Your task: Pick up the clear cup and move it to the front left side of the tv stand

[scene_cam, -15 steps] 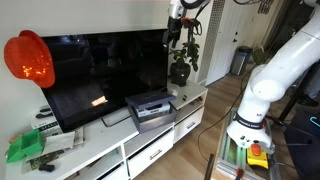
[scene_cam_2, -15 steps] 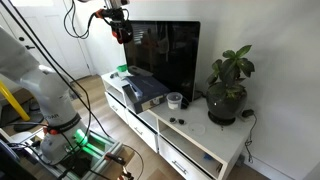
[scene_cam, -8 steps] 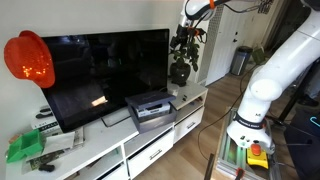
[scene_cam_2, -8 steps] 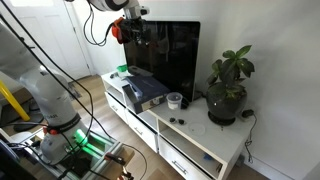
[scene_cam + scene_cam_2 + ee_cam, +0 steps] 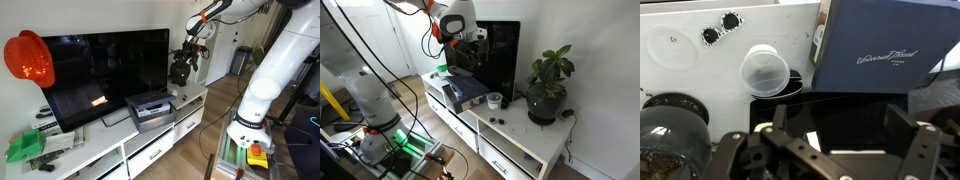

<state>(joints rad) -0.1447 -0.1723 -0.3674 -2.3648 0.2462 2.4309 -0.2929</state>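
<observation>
The clear cup (image 5: 765, 70) is a small whitish tumbler standing upright on the glossy white tv stand (image 5: 685, 65), between the dark blue box and the dark plant pot. It also shows in an exterior view (image 5: 495, 100). My gripper (image 5: 845, 128) is open and empty. It hangs high in front of the black TV (image 5: 840, 110), well above the cup. In the exterior views the gripper (image 5: 191, 48) (image 5: 471, 46) is near the TV's upper part. The stand shows in both exterior views (image 5: 100, 152) (image 5: 535, 142).
A dark blue cardboard box lies on the stand beside the cup. A potted plant (image 5: 547, 100) (image 5: 180, 70) stands on its other side, with two small dark round things (image 5: 720, 27) nearby. An orange shape (image 5: 28, 58) and a green thing (image 5: 25, 148) are at the stand's far end.
The arm has swung along the TV's top toward the plant end and come lower. The cup and everything on the stand have stayed still.
</observation>
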